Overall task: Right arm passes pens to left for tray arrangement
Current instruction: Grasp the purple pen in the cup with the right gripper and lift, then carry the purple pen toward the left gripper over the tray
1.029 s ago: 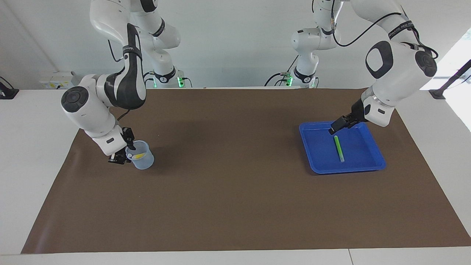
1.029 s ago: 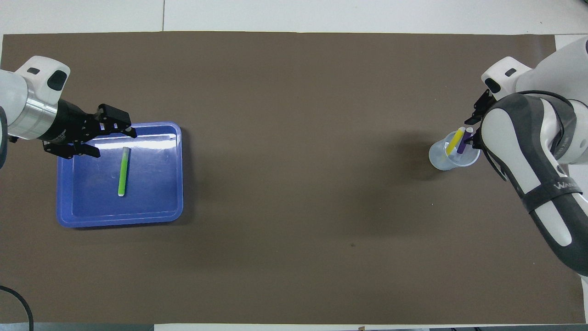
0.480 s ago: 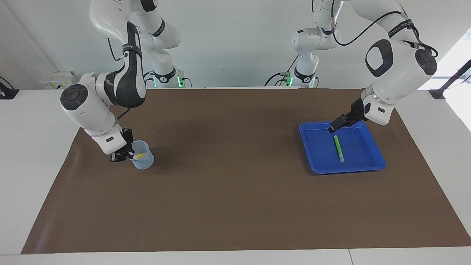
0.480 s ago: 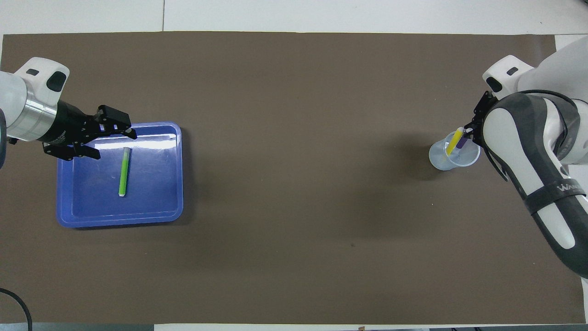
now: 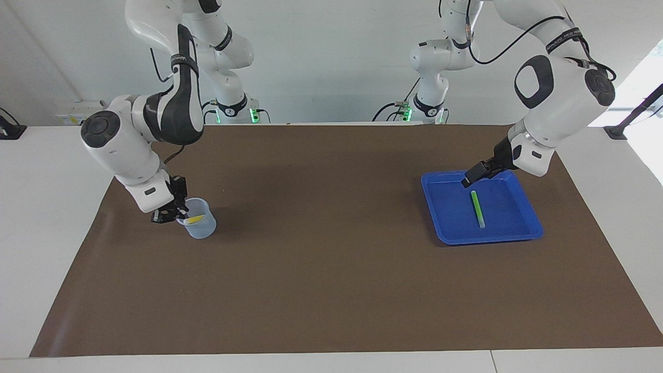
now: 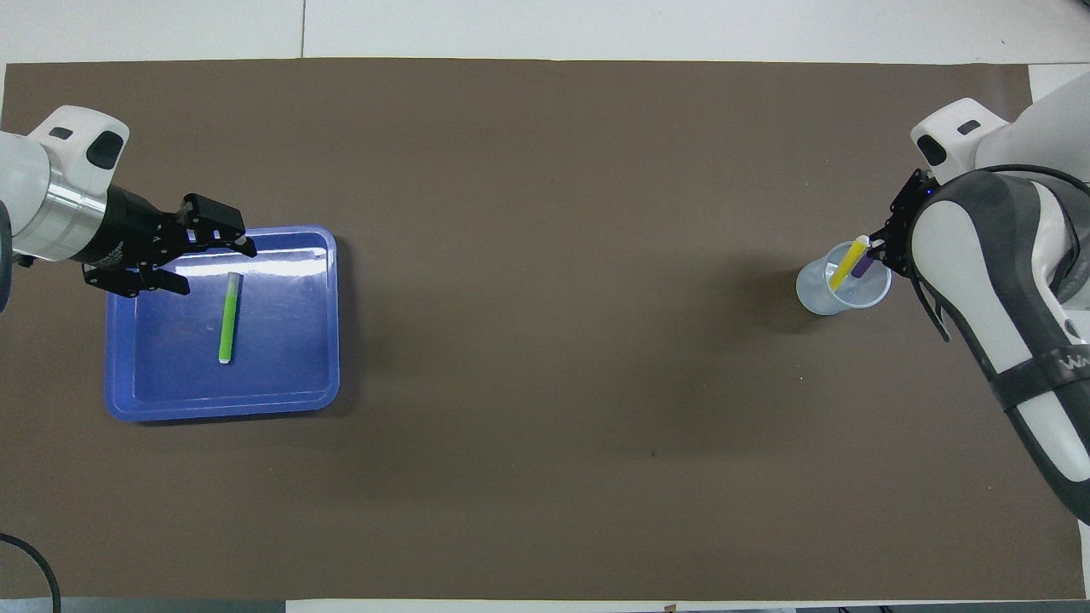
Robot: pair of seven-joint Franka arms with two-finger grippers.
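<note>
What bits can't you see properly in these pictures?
- Purple pen: overhead view shows only a sliver, the right gripper and its arm cover it; the facing view hides it.
- Yellow pen: its lower end blurs inside the cup.

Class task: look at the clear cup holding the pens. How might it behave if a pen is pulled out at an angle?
The cup looks thin, clear plastic, so probably light. The yellow pen and purple pen lean toward one side of the rim, so a slanted pull could tip or drag it. It stands free on the mat, likely sliding easily.
</note>
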